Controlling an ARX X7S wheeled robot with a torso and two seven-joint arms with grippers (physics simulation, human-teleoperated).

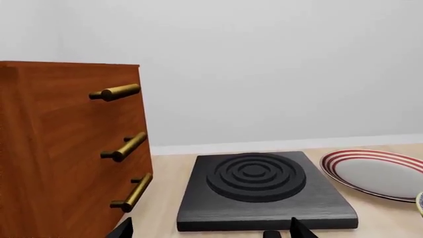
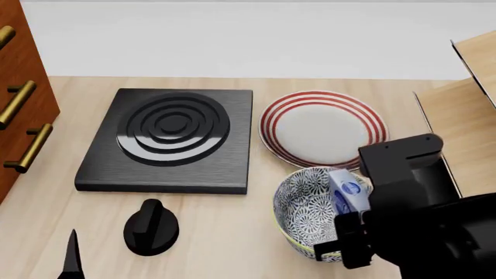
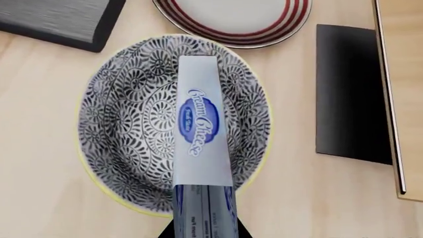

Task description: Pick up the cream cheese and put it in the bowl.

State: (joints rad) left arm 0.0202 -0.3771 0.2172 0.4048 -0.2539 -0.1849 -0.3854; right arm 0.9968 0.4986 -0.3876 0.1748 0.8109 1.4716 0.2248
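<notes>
Pale-blue box: the cream cheese (image 3: 201, 124) hangs over the bowl (image 3: 119, 124), near the desk's front edge.
Right gripper (image 3: 203, 225): clamped on the box's end.
Left gripper (image 1: 211, 230): open, holding nothing.
Remaining: release.

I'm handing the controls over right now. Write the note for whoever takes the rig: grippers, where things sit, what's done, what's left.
Right gripper: shut on the cream cheese, held over the bowl.
Left gripper: only its fingertips show, apart, holding nothing, facing the black burner and the wooden drawers.
Bowl sits on the table in front of the red-ringed plate.
Done: pick-up and carry.
Left: lower if needed, open the right gripper, confirm the box lies in the bowl, withdraw.
</notes>
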